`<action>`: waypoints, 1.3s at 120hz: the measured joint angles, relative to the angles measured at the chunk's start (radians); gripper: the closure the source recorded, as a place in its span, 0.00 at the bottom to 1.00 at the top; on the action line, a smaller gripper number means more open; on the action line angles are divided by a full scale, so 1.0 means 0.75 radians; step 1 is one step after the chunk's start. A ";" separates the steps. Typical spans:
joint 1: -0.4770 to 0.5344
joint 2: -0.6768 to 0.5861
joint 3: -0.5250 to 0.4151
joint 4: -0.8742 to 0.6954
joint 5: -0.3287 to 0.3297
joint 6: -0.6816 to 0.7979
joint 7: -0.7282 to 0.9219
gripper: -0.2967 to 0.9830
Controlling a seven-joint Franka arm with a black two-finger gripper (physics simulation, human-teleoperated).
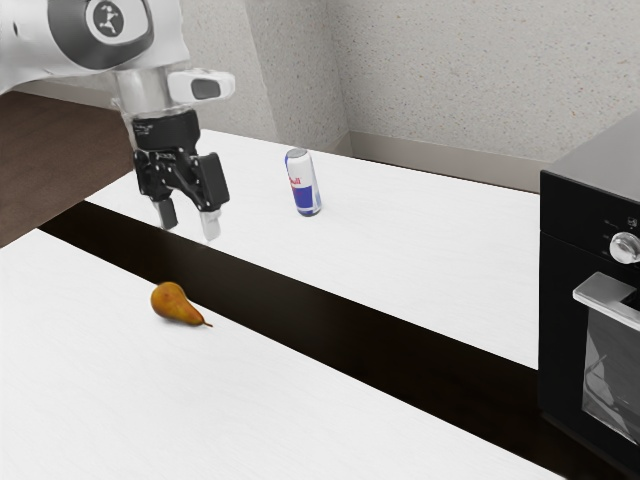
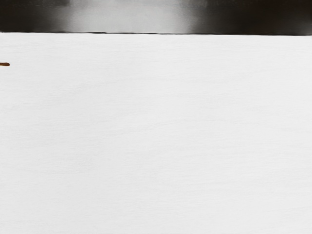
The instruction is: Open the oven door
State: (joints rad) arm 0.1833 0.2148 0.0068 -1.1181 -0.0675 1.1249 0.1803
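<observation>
One step in hand, by our reading: the approach to the oven (image 1: 568, 300). Clock directions are those of the exterior view, twelve at its top.

Task's thing: the oven door (image 1: 610, 380) lies toward four o'clock from mid-view, partly cut off by the frame. Its visible front looks shut. Its handle (image 1: 604, 289) juts out below the knob (image 1: 625, 248), a little past three o'clock from our gripper (image 1: 189, 229) and well apart from it. We judge the job at its very start, no pull begun.

Pincer: fingers (image 1: 210, 223) parted, a plain gap between them, tips downward above the table (image 1: 430, 245). We see nothing clasped and nothing touched. Whether this is their full spread, we cannot tell.

Neighbours: pear (image 1: 171, 302) near six o'clock of the gripper, can (image 1: 303, 185) upright toward two. In the wrist view, the tip of the pear's stem (image 2: 5, 64) appears beside pale tabletop.

Next move, our judgement: carry the hand toward three o'clock, keeping enough height to pass the can, and turn the wrist so the fingers can straddle the handle bar. Then close and draw the door outward along its swing. A skewed grasp could slip; a hasty reach could knock the oven's front.
</observation>
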 joint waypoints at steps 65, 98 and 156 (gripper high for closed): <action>0.116 -0.269 -0.729 0.054 0.102 0.472 0.747 0.23; -0.022 -0.536 -0.788 -0.524 -0.049 0.903 1.316 0.23; -0.014 -0.357 -1.012 -0.575 -0.038 1.210 1.895 0.23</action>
State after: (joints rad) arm 0.1731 -0.0527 -0.7524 -1.5495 -0.0957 2.0325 1.6017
